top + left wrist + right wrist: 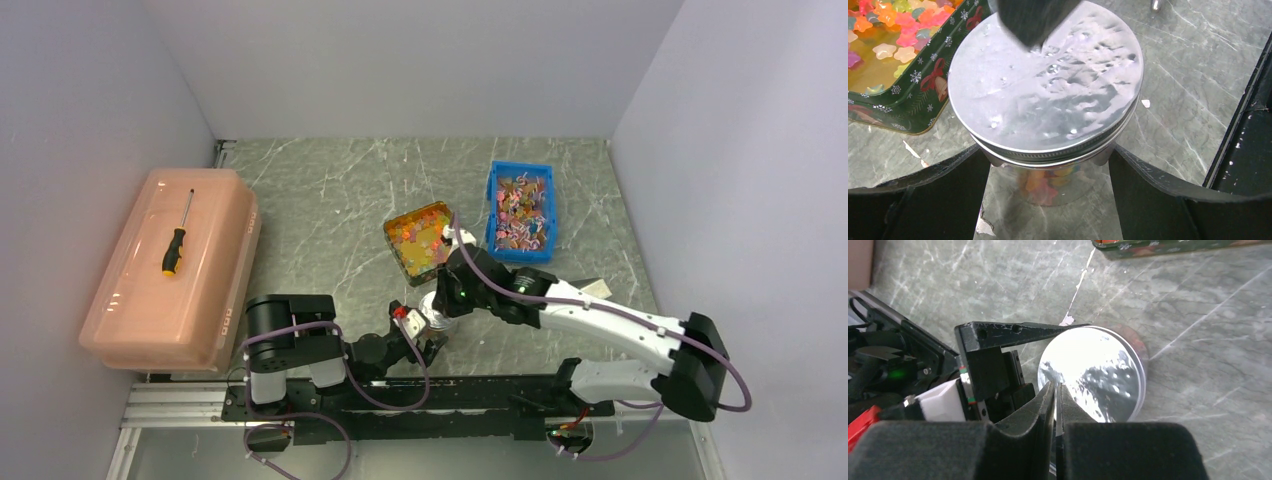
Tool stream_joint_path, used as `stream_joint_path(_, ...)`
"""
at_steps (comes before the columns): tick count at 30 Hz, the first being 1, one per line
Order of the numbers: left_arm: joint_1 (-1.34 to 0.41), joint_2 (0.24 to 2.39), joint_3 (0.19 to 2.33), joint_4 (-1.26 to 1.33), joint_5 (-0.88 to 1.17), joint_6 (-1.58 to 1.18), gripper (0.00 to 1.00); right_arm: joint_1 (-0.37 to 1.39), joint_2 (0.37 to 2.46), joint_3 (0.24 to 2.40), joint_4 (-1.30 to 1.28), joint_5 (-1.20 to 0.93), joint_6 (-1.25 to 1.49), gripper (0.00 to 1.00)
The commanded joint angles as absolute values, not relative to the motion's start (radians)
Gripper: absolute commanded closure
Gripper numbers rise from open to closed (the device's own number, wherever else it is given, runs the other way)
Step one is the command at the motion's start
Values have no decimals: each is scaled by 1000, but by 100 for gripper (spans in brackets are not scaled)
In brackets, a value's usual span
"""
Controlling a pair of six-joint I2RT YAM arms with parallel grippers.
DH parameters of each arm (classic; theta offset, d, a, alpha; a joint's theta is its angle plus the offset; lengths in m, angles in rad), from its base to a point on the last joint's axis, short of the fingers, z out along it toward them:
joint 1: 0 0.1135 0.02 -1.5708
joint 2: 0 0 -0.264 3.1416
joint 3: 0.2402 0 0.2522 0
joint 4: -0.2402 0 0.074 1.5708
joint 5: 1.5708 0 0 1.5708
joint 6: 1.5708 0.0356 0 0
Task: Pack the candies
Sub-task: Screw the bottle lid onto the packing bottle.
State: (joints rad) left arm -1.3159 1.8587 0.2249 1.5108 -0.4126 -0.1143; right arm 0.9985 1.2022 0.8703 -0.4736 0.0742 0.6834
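Left gripper (1047,167): jaws set wide, one finger on each side of a glass jar (1048,186) just under its lid (1048,85), clamped on it. The jar stands upright on the grey marbled table (320,200), and the silver screw lid sits on top. Right gripper (1055,392): fingers drawn together with only a thin slit between them and nothing seen in it; the tips are over the near edge of the lid, and actual contact cannot be told. The candies (893,20), in orange, yellow, red and green, lie in an open green Christmas tin (923,95) just beside the jar on the far side. A few coloured pieces show through the jar's glass below the lid. A blue bin (494,200) with mixed pieces stands right of the tin. At the far left is a lidded pink storage box (150,290) with a screwdriver (176,245) lying on top.
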Motion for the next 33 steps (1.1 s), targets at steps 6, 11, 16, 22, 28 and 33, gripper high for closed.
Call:
stream_joint_path(6, -1308, 1868, 225, 1663, -413, -135, 20, 1003, 1080, 844, -563, 152, 722, 91)
stream_joint_path(11, -1307, 1870, 226, 1663, -408, -138, 20, 1003, 1062, 754, -527, 142, 767, 92)
stream_joint_path(16, -1307, 1867, 224, 1663, -409, -143, 20, 1003, 1062, 695, -539, 155, 792, 93)
stream_joint_path(22, -1307, 1868, 223, 1663, -407, -146, 20, 1003, 1020, 703, -547, 170, 795, 93)
stream_joint_path(28, -1307, 1868, 224, 1664, -407, -146, 21, 1003, 986, 787, -589, 253, 768, 82)
stream_joint_path(33, -1307, 1867, 221, 1664, -400, -150, 21, 1001, 1032, 855, -618, 307, 708, 71)
